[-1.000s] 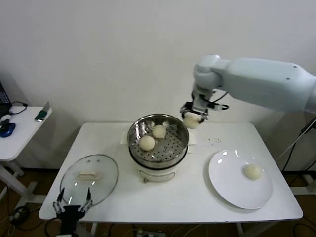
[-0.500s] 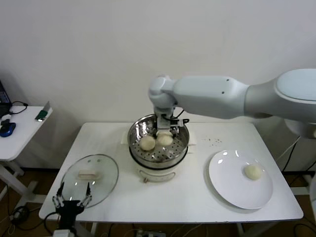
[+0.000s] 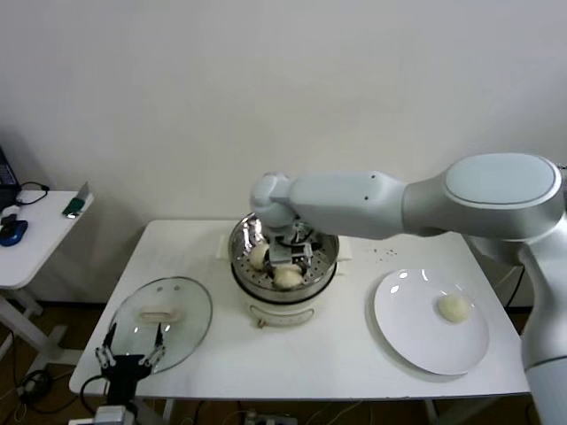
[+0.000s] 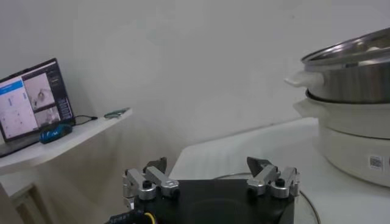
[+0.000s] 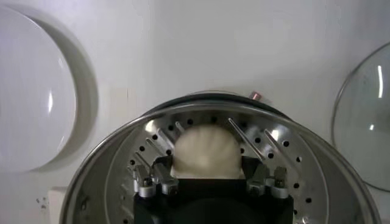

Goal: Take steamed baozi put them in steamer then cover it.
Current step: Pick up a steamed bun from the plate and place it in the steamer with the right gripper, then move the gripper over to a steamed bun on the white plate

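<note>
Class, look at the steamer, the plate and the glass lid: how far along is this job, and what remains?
Done: buns sit in the steamer; a second bun shows beside the arm. In hand: the right gripper is inside the basket, straddling a bun. Left: one bun waits on the plate, and the glass lid lies on the table by the open left gripper.

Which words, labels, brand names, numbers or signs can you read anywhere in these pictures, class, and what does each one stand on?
None can be read.
White sticker on the steamer base: too small and blurred.
Laptop screen on the side table: shows windows, nothing legible.
</note>
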Available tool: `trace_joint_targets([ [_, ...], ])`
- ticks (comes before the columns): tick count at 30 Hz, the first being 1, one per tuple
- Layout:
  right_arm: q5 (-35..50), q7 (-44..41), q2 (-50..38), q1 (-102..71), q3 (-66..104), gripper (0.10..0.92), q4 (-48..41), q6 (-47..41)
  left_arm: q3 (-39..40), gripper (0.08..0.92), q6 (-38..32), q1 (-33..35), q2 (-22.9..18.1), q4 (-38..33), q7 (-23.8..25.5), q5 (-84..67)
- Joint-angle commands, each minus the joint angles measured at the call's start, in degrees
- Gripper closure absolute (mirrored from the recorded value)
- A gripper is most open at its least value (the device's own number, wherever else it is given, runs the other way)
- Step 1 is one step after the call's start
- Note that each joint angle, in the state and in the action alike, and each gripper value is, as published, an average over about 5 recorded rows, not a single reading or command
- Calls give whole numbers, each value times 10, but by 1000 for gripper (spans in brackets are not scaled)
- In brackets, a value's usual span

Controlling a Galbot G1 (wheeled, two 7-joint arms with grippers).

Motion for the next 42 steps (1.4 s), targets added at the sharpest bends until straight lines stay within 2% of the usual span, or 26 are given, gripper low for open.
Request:
trace_joint_targets([
  [1,-33,11,9,-12,5,223,-3,4,0,177,-1,-1,1,3,0,-3],
  [9,-30,10,-40,29,37,203,18,-4,0,177,-2,0,1,5,-1,-1],
  [15,23,9,-115,89,25,203,24,-40,0,177,-3,6,1,1,-2,3],
  [18,78,20,-177,115,6,203,29,-94,1,177,-4,9,1,-1,-2,4],
  [23,181,56,-291,138,-53,203,64,-238,4,177,-5,11,0,-5,-2,8],
  [27,212,59,-371,128,-73,203,85,-341,5,177,-6,11,0,-4,-2,9],
  [37,159,20,-499,-54,38,203,57,-388,0,177,-7,17,-3,-1,-2,12],
  [42,72,15,-516,-167,117,203,17,-362,-11,177,-6,26,-4,-6,-2,8],
])
